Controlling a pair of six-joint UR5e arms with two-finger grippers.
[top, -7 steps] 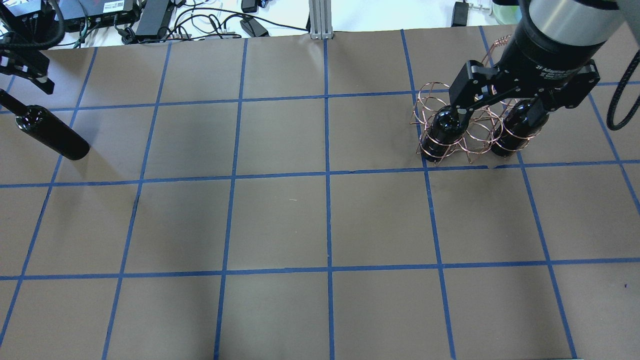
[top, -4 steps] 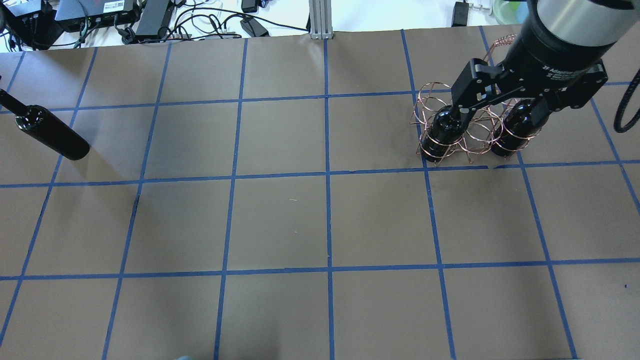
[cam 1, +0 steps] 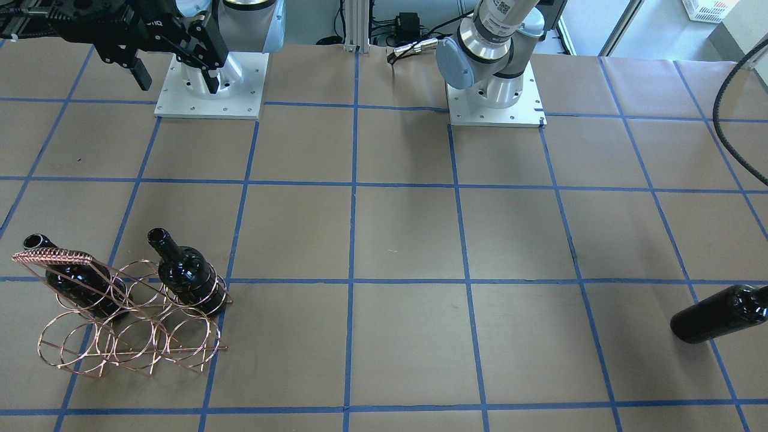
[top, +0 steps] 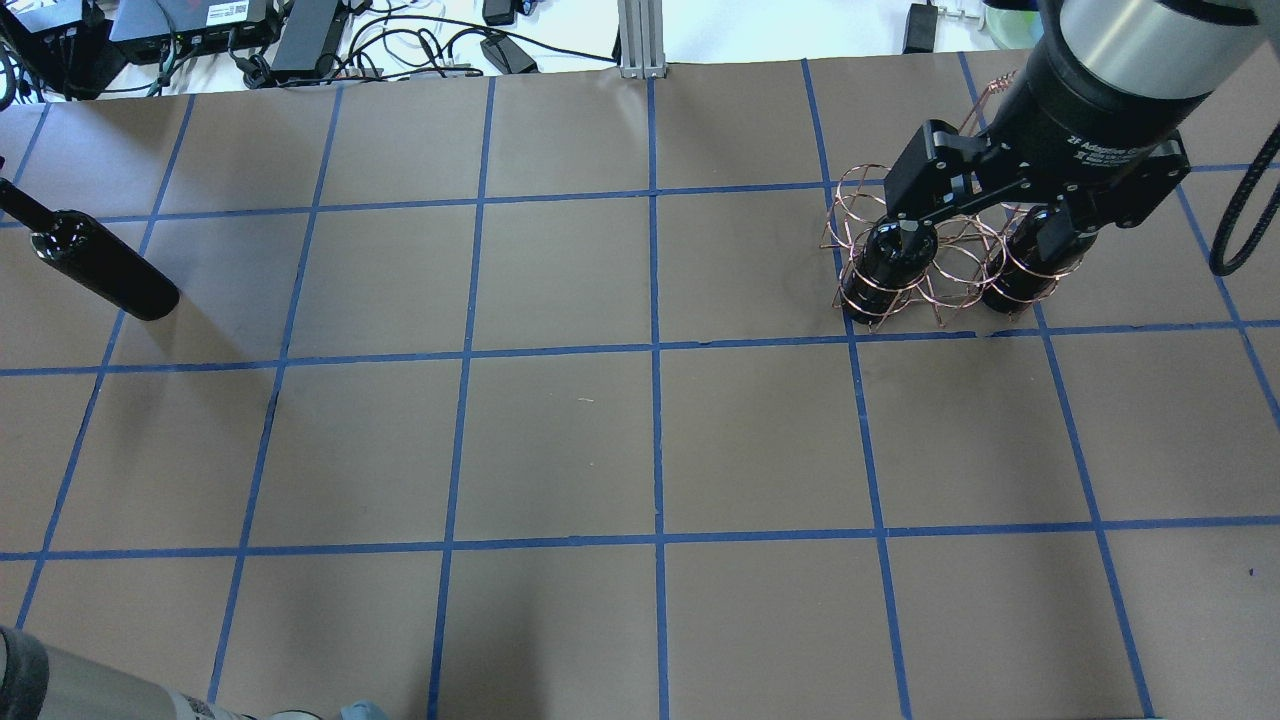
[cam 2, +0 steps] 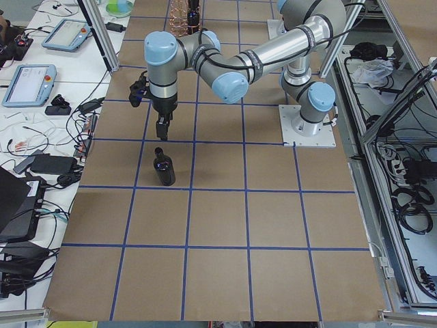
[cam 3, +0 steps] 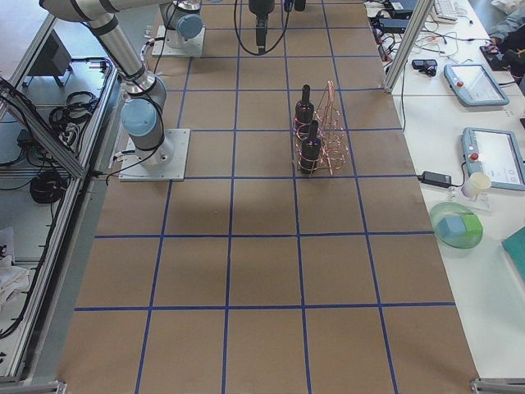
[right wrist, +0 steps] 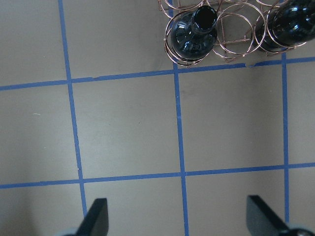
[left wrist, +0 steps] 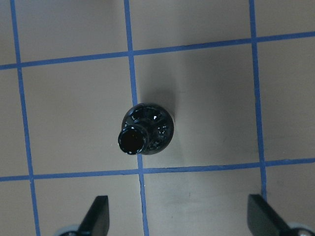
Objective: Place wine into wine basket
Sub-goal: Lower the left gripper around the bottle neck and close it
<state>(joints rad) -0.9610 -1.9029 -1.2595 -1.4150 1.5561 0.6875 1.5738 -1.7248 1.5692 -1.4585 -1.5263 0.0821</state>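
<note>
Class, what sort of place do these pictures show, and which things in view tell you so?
Most likely a robotics lab or test cell. A left arm and right arm are bolted to a table gridded with blue tape, and teach pendants and cables lie on benches beside it.

Bright, even overhead light leaves soft shadows on the table (top: 560, 450) and small glints on the wine (left wrist: 146, 129).

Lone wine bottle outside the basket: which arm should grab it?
Left. The left gripper, open, hangs close over the lone wine bottle; the right gripper is high up, away from the wine basket.
</note>
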